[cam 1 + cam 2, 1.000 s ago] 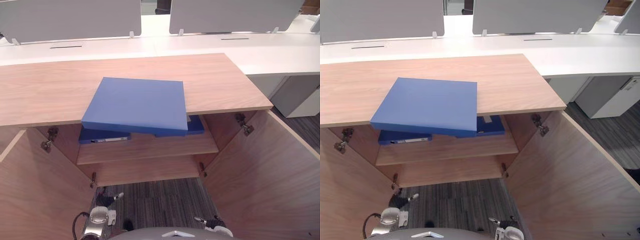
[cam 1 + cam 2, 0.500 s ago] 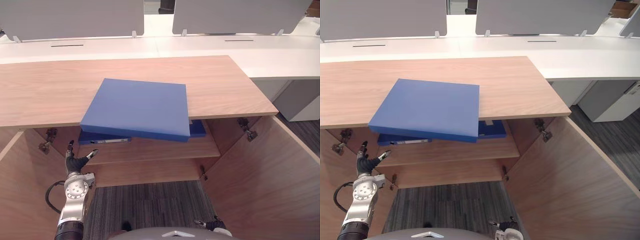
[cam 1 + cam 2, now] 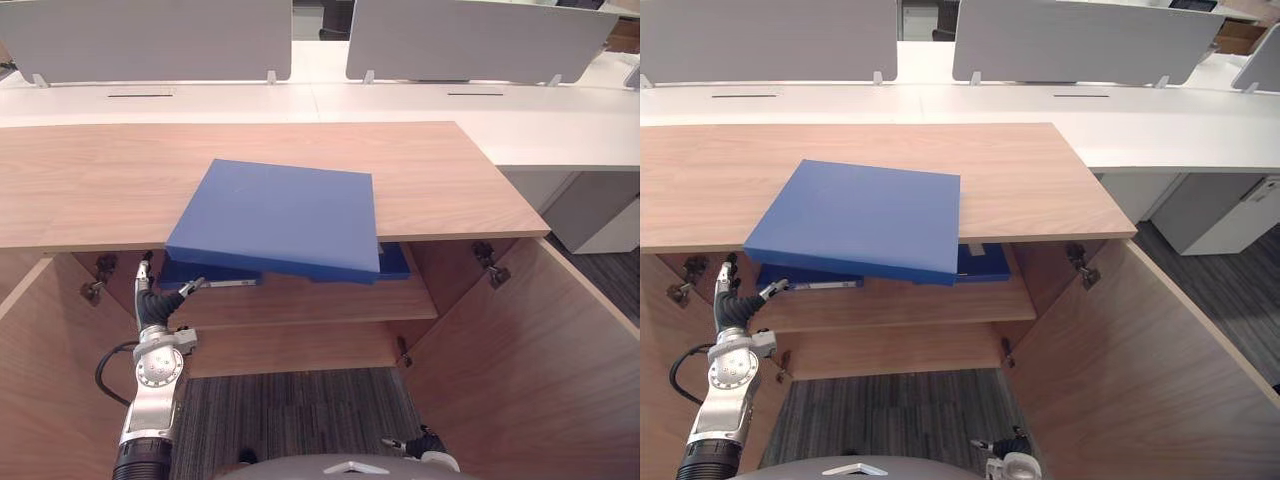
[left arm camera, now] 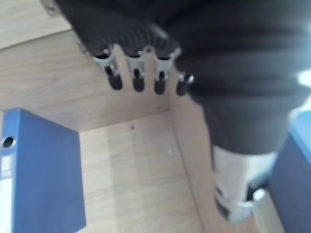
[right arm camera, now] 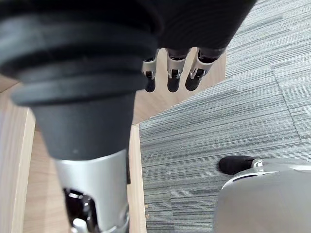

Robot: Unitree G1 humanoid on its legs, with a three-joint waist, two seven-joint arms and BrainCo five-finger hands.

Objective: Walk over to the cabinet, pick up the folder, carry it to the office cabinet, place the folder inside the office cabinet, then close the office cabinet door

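A blue folder [image 3: 280, 215] lies flat on the wooden cabinet top [image 3: 90, 180], its near edge hanging out over the front. On the shelf [image 3: 320, 300] underneath lies a second blue binder [image 3: 200, 274], also in the left wrist view [image 4: 41, 170]. My left hand [image 3: 150, 305] is raised beside the shelf's left end, just below the overhanging folder and apart from it, fingers [image 4: 136, 80] straight and holding nothing. My right hand [image 3: 425, 443] hangs low over the carpet, its fingers [image 5: 170, 80] relaxed and empty.
Both cabinet doors stand open, the left door [image 3: 40, 380] and the right door [image 3: 530, 370] flanking me. Grey carpet [image 3: 290, 410] lies between them. White desks [image 3: 400, 100] with grey divider panels [image 3: 150, 35] run behind the cabinet.
My left hand has risen from down near the floor to the level of the shelf's left end. The right hand stays low and the folder has not moved.
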